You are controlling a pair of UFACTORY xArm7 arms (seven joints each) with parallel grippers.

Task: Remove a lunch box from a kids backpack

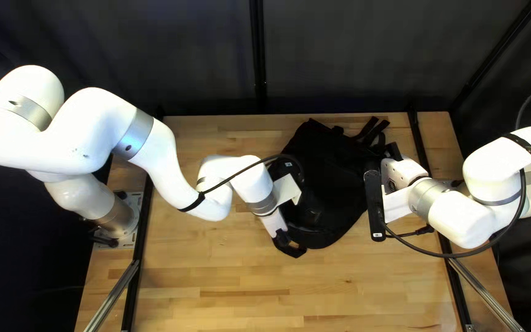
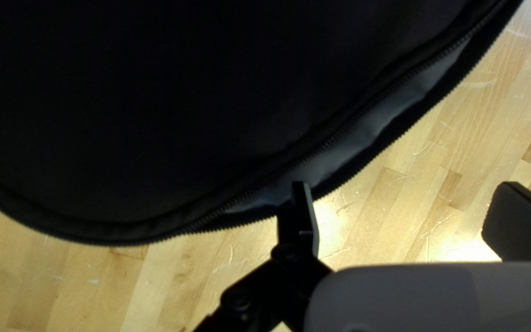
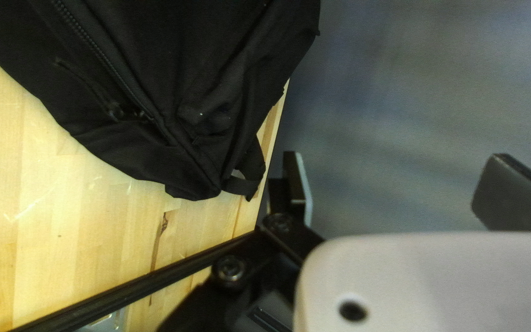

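Observation:
The black backpack [image 1: 330, 184] lies on the table, between my left gripper [image 1: 289, 245] at its near-left edge and my right gripper [image 1: 374, 203] over its right side. In the left wrist view a partly unzipped edge of the backpack [image 2: 155, 110] shows grey lining [image 2: 345, 144]. My left gripper [image 2: 404, 215] is open, one finger overlapping that opening and the other over bare wood. Ahead of and beside my open right gripper [image 3: 391, 190], the backpack [image 3: 173, 92] shows a zipper and a strap loop; nothing is between the fingers. No lunch box can be seen.
The wooden table [image 1: 247, 276] has black rails along both sides, the right one [image 3: 136, 276] passing close by my right gripper. Loose straps [image 1: 373, 130] lie at the backpack's far right. A dark curtain [image 1: 345, 55] hangs behind the table.

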